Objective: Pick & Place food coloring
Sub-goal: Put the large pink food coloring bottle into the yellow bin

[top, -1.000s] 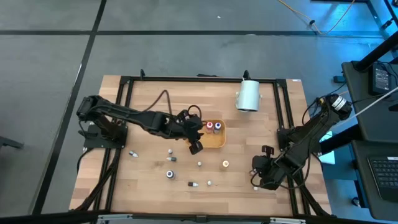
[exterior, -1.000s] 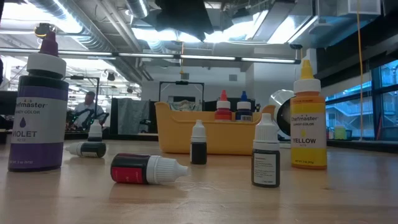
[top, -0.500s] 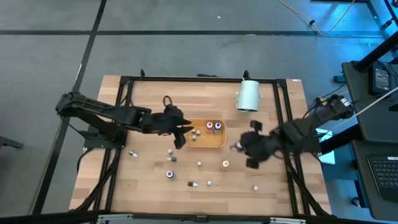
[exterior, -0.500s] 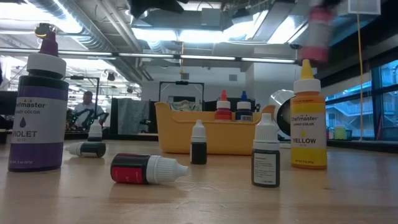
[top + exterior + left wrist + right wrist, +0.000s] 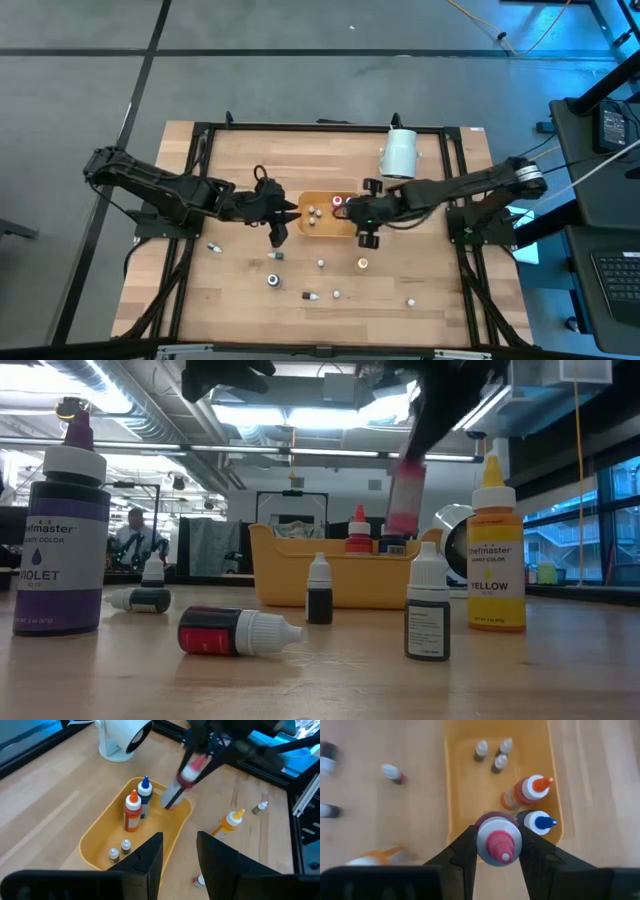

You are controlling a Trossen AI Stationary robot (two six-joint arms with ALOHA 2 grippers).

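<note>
A pink food coloring bottle (image 5: 499, 840) with a pink cap is in my right gripper (image 5: 499, 844), above the right part of the shallow orange tray (image 5: 347, 232). The low view shows the bottle (image 5: 404, 495) hanging over the tray (image 5: 290, 575). An orange-capped bottle (image 5: 526, 791) and a blue-capped bottle (image 5: 536, 821) stand in the tray, with three tiny vials (image 5: 494, 754) beside them. My left gripper (image 5: 179, 852) is open and holds nothing. It hovers off the tray's left end (image 5: 289, 216). Several more bottles (image 5: 320, 263) lie or stand on the table's near half. My right gripper holds the pink bottle at its cap end (image 5: 485, 836), pinched between the two fingers. The fingers come from above, pointing down. The bottle hangs below them, slightly tilted and lifted clear, with its lower end (image 5: 172, 797) over the tray.
A large white cylinder (image 5: 399, 153) lies on the table beyond the tray's right end. A yellow bottle (image 5: 496, 555) and a violet bottle (image 5: 62, 535) stand close to the low camera. A capped red bottle (image 5: 235, 632) lies on its side. Black frame rails (image 5: 455, 170) border the table.
My right gripper rose from the table's near right part with the pink bottle. It swept toward the left and far side and is now over the tray. My left gripper drew back from over the tray toward the table's left.
</note>
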